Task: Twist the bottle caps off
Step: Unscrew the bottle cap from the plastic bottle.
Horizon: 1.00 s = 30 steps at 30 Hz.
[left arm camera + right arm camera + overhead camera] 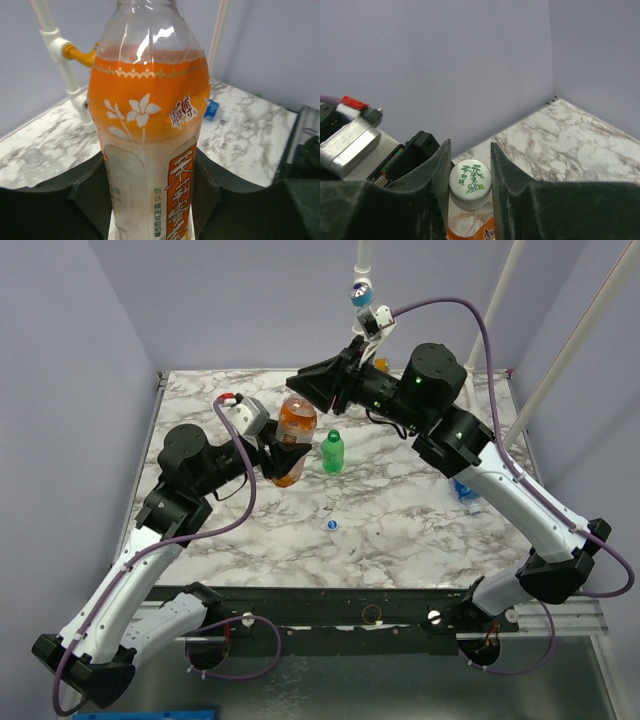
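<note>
An orange bottle (pixel 296 420) stands upright off the marble table (pixel 400 540), its lower body held between the black fingers of my left gripper (pixel 285 455). The left wrist view shows those fingers (pixel 85 200) pressed against both sides of the bottle (pixel 150 100). Its bottle cap (pixel 470 182), white with green print, sits between the fingers of my right gripper (pixel 470 175), which comes in from the right, about level, and is shut on it. From the top, the right gripper (pixel 305 390) hides the cap.
A small green bottle (pixel 332 452) stands just right of the orange one. One loose bottle cap (pixel 332 524) lies on the table in front. A blue-labelled bottle (pixel 466 490) lies by the right arm. White pipe posts with an orange fitting (pixel 75 51) rise at the back.
</note>
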Each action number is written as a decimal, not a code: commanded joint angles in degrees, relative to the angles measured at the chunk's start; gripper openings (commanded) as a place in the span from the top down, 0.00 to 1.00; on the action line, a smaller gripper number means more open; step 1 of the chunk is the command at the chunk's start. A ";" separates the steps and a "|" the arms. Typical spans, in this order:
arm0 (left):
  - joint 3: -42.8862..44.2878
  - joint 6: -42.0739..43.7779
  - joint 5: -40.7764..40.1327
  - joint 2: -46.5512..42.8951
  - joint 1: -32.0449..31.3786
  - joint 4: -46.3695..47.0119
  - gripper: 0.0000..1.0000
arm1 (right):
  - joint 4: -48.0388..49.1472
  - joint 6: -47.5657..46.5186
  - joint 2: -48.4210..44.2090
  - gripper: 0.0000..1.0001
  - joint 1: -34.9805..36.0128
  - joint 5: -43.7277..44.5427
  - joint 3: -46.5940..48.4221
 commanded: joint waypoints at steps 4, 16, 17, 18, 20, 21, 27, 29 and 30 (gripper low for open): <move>8.38 -16.04 23.37 3.23 0.91 1.41 0.83 | 3.72 0.62 -0.11 0.99 0.25 -35.67 3.20; 11.70 -14.44 28.58 4.45 1.00 -1.20 0.93 | 4.24 0.33 -2.74 0.55 -0.69 -22.11 1.35; 11.37 -12.28 26.41 4.24 1.00 -2.00 0.94 | 3.12 -0.06 -2.85 0.36 -0.69 -16.79 2.00; 10.98 -10.37 23.87 4.02 1.00 -2.66 0.95 | 1.27 -0.31 -2.70 0.21 -0.69 -11.34 2.94; 10.23 -5.32 19.50 3.67 1.00 -4.13 0.95 | -1.93 -0.76 -1.83 0.01 -0.69 -4.62 5.71; 9.82 -2.77 17.18 3.51 1.00 -4.66 0.96 | -3.32 -0.93 -1.49 0.00 -0.64 -3.50 6.77; 9.04 6.39 0.59 4.19 0.76 -6.17 1.00 | -8.83 0.86 1.74 0.00 -0.60 -0.70 11.25; 9.69 7.30 -2.44 5.03 0.65 -6.89 1.00 | -9.09 0.97 2.16 0.00 -0.58 0.13 11.06; 9.99 7.82 -3.36 5.37 0.52 -7.38 1.00 | -9.12 0.68 2.32 0.00 -0.60 0.16 11.05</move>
